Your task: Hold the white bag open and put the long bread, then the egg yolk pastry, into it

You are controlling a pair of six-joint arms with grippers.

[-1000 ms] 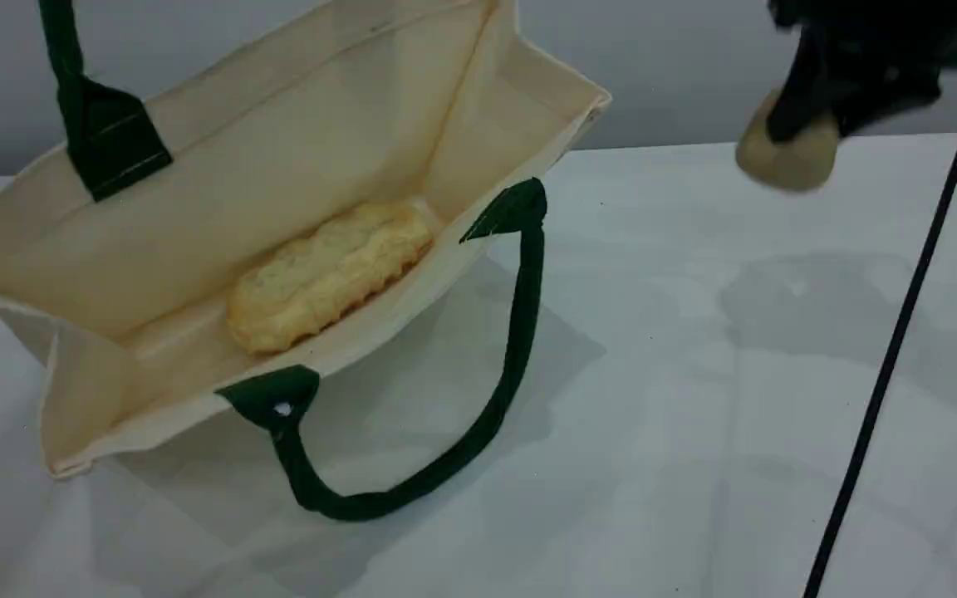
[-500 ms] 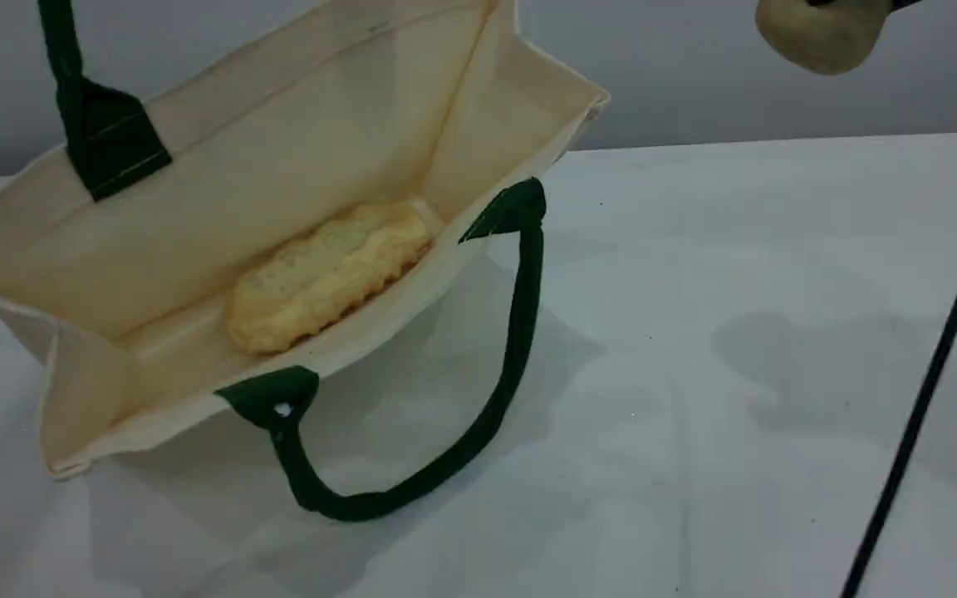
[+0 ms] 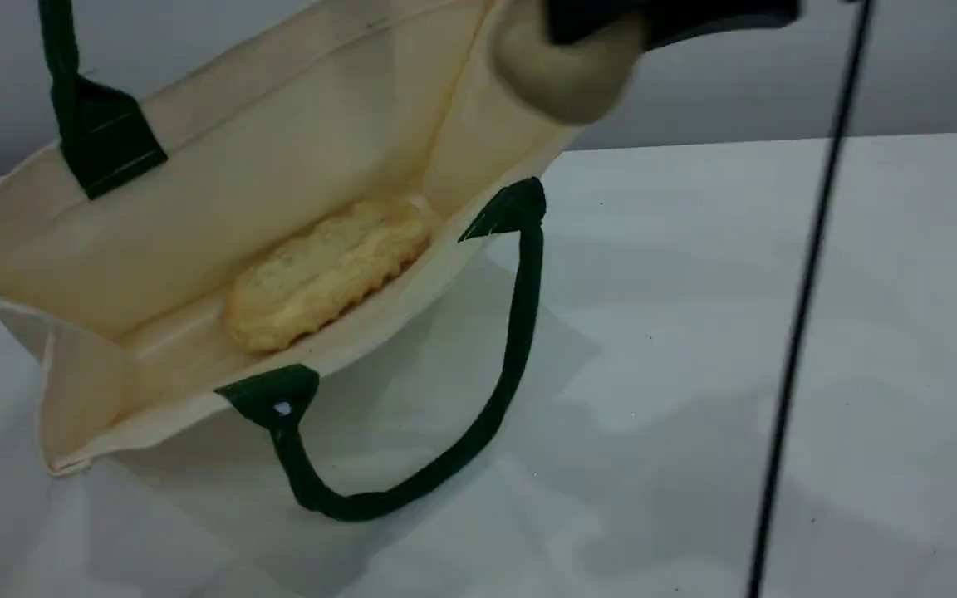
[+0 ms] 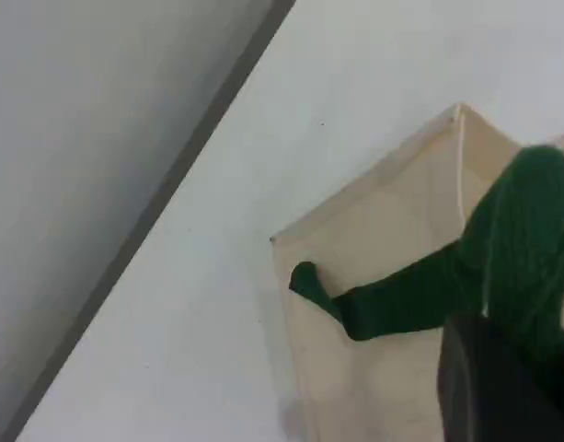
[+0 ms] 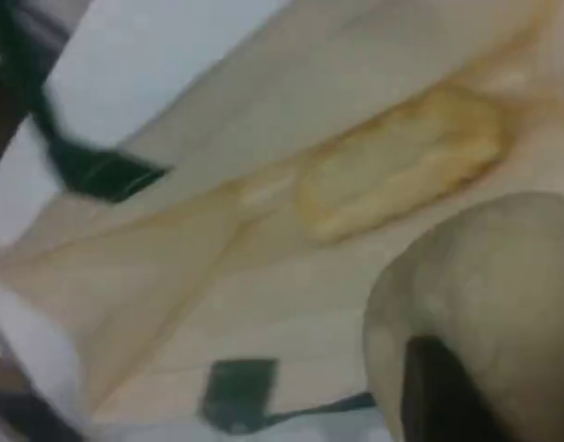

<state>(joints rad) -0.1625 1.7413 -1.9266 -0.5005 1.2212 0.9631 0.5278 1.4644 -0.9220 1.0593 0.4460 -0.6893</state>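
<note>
The white bag (image 3: 279,158) lies tilted with its mouth wide open, and the long bread (image 3: 325,274) rests inside on its lower wall. One green handle (image 3: 59,50) runs up past the top edge; in the left wrist view this handle (image 4: 420,295) leads into my left gripper (image 4: 502,368), which is shut on it. My right gripper (image 3: 603,21) is shut on the egg yolk pastry (image 3: 566,71) above the bag's right rim. In the right wrist view the pastry (image 5: 484,285) hangs over the bag (image 5: 263,120) and the bread (image 5: 401,175).
The bag's other green handle (image 3: 520,332) loops loosely on the white table (image 3: 736,249) in front of the bag. A thin black cable (image 3: 802,291) hangs down across the right side. A grey wall stands behind the table.
My right gripper has carried the pastry up off the table's right side and then left, to above the bag's right rim. Bag and bread have stayed put.
</note>
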